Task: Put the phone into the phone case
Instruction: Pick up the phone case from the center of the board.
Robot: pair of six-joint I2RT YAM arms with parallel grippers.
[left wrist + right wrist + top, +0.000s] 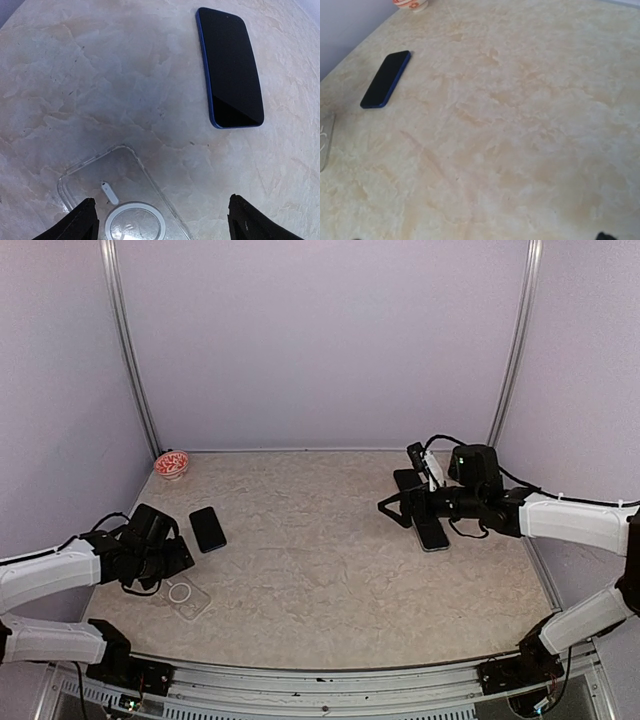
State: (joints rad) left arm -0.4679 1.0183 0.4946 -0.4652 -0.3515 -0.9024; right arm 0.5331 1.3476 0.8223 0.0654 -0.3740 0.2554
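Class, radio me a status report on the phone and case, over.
Left gripper open over case; right gripper open, empty. Phone flat on table, apart from case. Nothing between them.

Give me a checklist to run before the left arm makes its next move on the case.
1. Phone lying flat, screen up, apart from the case: ok.
2. Clear phone case flat on the table, in front of the left arm: ok.
3. Case's open side facing up: cannot tell.
4. Left gripper open, one finger on each side of the case's ringed end: ok.
5. Case gripped: not ok; the jaws stand wide and the case lies on the table.
6. Right gripper open and far from phone and case: ok.
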